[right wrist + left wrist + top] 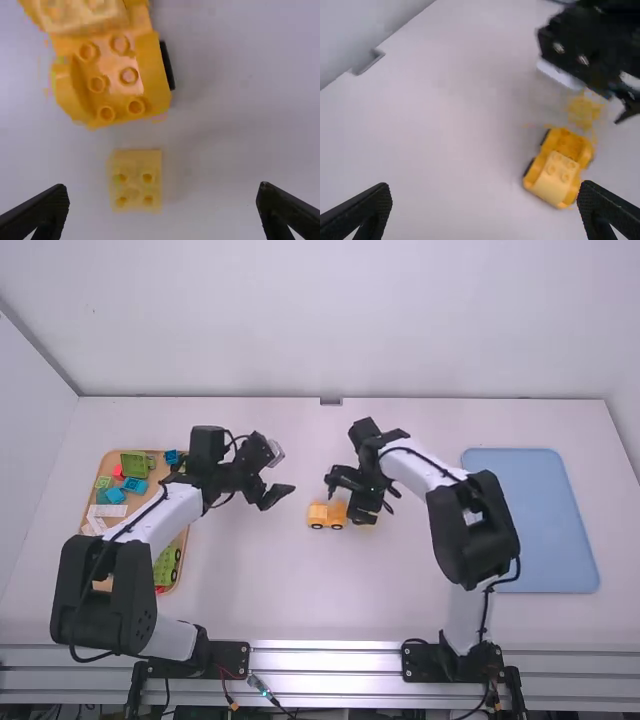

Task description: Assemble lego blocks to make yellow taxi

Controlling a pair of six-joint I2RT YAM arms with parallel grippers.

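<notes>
A yellow-orange toy car (318, 514) stands on its wheels mid-table, with a pale yellow block on part of its top. In the left wrist view the car (555, 172) lies beyond my open left gripper (485, 210); in the high view that left gripper (283, 478) is left of the car. My right gripper (348, 500) is over the car's right side, and in its wrist view the right gripper (162, 210) is open. A loose pale yellow four-stud brick (135, 180) lies apart from the studded end of the car (112, 85), within the span between the right fingers.
A wooden tray (184, 540) holding green, blue, red and white blocks is at the left, partly behind the left arm. A blue mat or tray (535, 520) lies at the right, beyond the right arm. The back wall borders the table's far edge.
</notes>
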